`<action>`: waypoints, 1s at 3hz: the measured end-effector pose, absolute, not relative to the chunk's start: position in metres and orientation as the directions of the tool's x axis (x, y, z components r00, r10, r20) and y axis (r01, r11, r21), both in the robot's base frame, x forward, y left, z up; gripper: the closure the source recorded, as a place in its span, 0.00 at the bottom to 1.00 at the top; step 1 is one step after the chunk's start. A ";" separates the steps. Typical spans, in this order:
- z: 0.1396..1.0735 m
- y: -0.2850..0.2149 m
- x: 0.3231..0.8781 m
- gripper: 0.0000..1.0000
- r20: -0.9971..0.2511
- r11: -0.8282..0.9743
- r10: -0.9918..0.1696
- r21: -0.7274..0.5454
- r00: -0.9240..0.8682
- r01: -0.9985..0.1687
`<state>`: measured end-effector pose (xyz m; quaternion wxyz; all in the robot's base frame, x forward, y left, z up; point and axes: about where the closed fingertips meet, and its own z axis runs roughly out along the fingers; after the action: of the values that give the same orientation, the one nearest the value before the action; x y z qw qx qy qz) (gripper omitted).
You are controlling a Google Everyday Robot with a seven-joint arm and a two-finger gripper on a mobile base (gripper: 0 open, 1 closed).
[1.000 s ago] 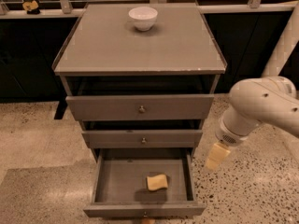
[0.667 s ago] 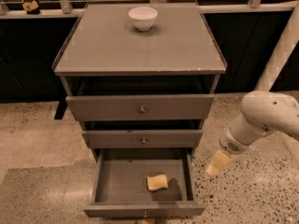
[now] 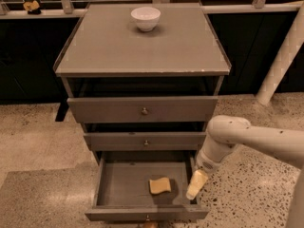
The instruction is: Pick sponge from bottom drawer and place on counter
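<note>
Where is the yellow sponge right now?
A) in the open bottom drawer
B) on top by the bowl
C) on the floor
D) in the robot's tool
A: the sponge lies inside the open bottom drawer, apart from the tool at the drawer's right edge; only the white bowl sits on the counter.

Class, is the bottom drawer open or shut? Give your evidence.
Open: the bottom drawer is pulled out, showing the sponge inside. The gripper hangs at its right edge.
</note>
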<state>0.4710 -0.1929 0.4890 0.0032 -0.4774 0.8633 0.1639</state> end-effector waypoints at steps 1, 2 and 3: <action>0.483 -0.187 0.471 0.00 -0.154 0.486 -0.827 0.286 -0.540 -0.826; 0.481 -0.187 0.467 0.00 -0.165 0.487 -0.826 0.272 -0.538 -0.830; 0.453 -0.177 0.456 0.00 -0.259 0.439 -0.827 0.256 -0.499 -0.861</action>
<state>0.4564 -0.1775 0.4528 0.0474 -0.4982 0.8470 0.1793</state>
